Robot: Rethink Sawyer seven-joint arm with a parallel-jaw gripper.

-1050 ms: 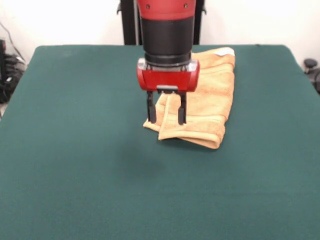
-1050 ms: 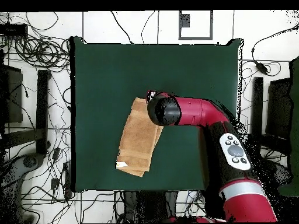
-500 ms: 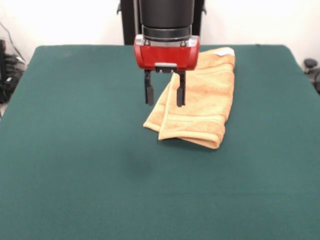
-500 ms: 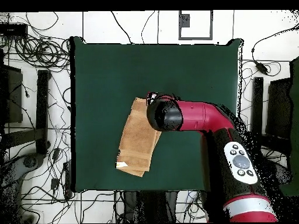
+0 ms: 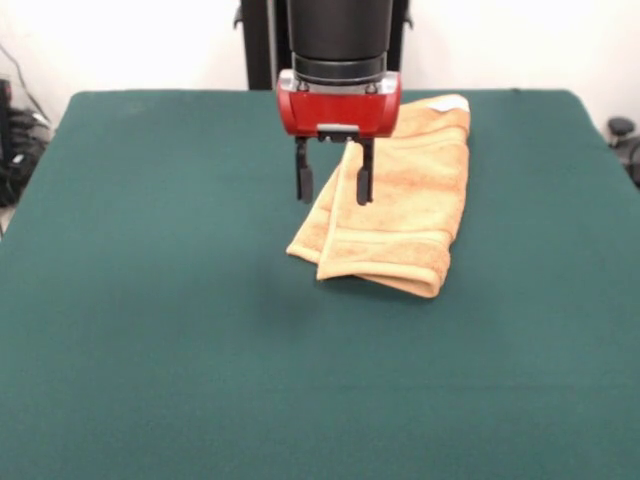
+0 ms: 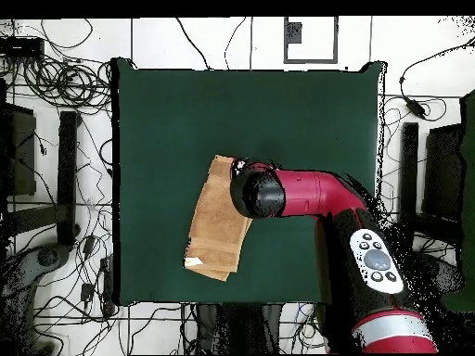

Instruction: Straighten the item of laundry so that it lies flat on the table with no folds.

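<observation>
Bright even light, soft faint shadow under towel [image 5: 395, 205] fold on green table [image 5: 150, 330], no glare, front view slightly soft.

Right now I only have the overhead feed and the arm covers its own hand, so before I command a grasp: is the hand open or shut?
Observer: Open. In the front view the hand has its two fingers apart with nothing between them.
Operator: Is it touching the towel?
Observer: No. It hangs above the towel, fingertips clear of the cloth.
Operator: The towel looks flat from up here. Is it?
Observer: No. The front view shows it doubled over, with a rounded fold along its right-hand long side, lying on the table.
Operator: Which part is the hand over?
Observer: The towel's long edge, which looks thick with stacked layers.
</observation>
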